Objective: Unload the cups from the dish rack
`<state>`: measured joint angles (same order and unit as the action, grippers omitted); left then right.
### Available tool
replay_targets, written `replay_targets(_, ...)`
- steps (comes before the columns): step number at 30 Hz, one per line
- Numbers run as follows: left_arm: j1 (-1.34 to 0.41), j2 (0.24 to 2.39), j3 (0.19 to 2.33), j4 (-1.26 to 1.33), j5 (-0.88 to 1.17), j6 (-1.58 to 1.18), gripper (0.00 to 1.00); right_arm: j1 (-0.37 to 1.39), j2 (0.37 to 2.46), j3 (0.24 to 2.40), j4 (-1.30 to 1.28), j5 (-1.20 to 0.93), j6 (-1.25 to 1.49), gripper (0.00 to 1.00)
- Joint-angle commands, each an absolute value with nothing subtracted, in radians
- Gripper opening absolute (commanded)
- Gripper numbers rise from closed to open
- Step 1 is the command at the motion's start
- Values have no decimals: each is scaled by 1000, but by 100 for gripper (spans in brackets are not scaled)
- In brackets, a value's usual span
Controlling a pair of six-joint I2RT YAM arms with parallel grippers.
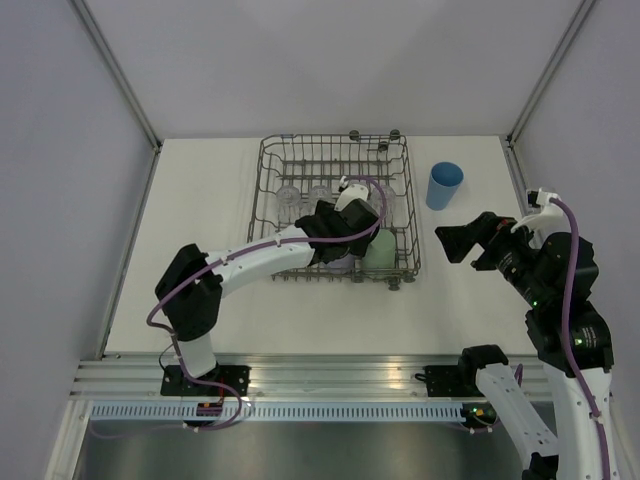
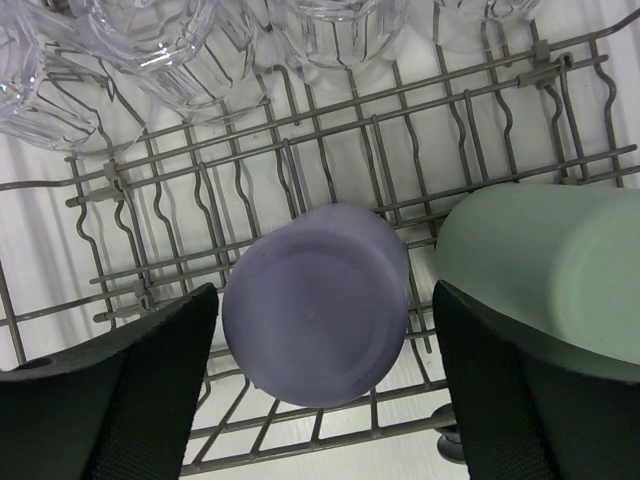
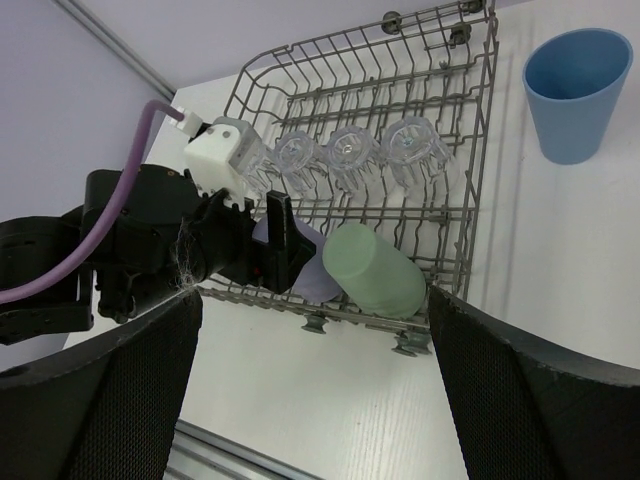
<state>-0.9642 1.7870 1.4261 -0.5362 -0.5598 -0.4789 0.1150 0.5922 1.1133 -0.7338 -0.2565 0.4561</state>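
Note:
The grey wire dish rack (image 1: 272, 175) stands at the middle back of the table. Inside it lie a lavender cup (image 2: 315, 300), a light green cup (image 2: 545, 265) and several clear cups (image 3: 345, 155) along a row. My left gripper (image 2: 320, 390) is open inside the rack, its fingers on either side of the lavender cup's base, not touching it. A blue cup (image 1: 443, 185) stands upright on the table right of the rack. My right gripper (image 1: 455, 243) is open and empty, hovering right of the rack.
The rack (image 3: 455, 210) has small wheels along its near edge. Walls enclose the table on three sides. An aluminium rail (image 1: 320, 375) runs along the near edge.

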Motion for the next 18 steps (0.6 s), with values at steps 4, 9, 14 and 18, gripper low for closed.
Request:
replay_targets(4,-965,1807,1445,-497,-572,-479,74,114,606,1124,-695,-307,451,98)
replay_targets(9,-965,1770,1431,-499,-574,-489,52,114,615,1124,-689,-319,449,98)
replay_targets(14,-966,1715,1427,-511,-565,-488,36,114,612,1098,-672,-325,436,98)
replay_targets(18,-966,1634,1433,-534,-580,-483,18,114,611,1065,-647,-341,443,98)
